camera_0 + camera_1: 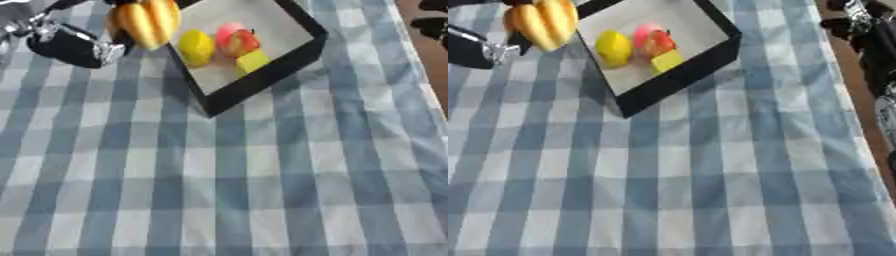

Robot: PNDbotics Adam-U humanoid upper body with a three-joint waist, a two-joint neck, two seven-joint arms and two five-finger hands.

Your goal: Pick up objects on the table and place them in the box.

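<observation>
A golden-brown bread roll hangs at the top left, over the left rim of the black box (262, 75). My left hand (121, 3) shows at the bread roll's left side, closed on it with its black and silver fingers. Inside the box, on its white floor, lie a yellow lemon (196, 47), a pink ball, a red apple (236, 40) and a yellow block (252, 61). My right hand (852, 20) sits at the top right, beyond the cloth's edge, away from the box.
A blue and white checked cloth (227, 180) covers the table. A brown strip of surface (429, 75) runs along the right past the cloth's edge. My right arm (878, 55) stands along that side.
</observation>
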